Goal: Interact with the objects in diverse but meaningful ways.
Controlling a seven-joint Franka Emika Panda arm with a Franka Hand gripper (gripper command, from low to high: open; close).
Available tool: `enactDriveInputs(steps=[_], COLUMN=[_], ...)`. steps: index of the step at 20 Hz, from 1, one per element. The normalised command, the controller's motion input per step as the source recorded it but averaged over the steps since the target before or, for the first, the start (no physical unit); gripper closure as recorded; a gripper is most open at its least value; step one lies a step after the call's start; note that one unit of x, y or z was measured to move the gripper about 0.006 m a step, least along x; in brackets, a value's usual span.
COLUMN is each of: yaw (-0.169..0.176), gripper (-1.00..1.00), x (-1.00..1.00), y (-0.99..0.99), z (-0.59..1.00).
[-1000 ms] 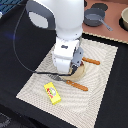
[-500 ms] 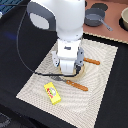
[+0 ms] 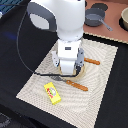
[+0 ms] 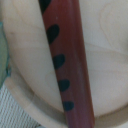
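Observation:
In the wrist view a dark red-brown sausage [image 4: 65,60] with dark oval marks lies across a pale round dish [image 4: 107,75], very close to the camera. In the exterior view my gripper [image 3: 68,75] hangs low over that dish [image 3: 83,70] on the woven mat. One orange-brown end of the sausage [image 3: 92,61] sticks out toward the exterior view's right. The yellow packet with a red mark [image 3: 52,93] lies on the mat in front of the gripper. The pale blue cup and the small white piece are out of view.
An orange-brown utensil with a dark tip [image 3: 75,85] lies on the mat [image 3: 107,100] just in front of the gripper. Grey pots [image 3: 95,17] and a tan bowl [image 3: 125,17] stand at the back. A black cable [image 3: 22,50] loops at the arm's left.
The arm shifted slightly toward the exterior view's right a second ago and has since stayed still. The objects on the mat have not moved.

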Motion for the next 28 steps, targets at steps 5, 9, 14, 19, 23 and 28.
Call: enactDriveInputs(steps=[5, 9, 14, 19, 23, 28], yaw=[0.0, 0.0, 0.0, 0.0, 0.0, 0.0], gripper=[1.0, 1.0, 1.0, 1.0, 1.0, 1.0], x=[0.2, 0.19, 0.18, -0.06, -0.06, 0.0], y=[-0.08, -0.07, -0.08, 0.02, 0.16, 0.22], z=[-0.01, -0.02, -0.03, 0.71, 1.0, 1.0])
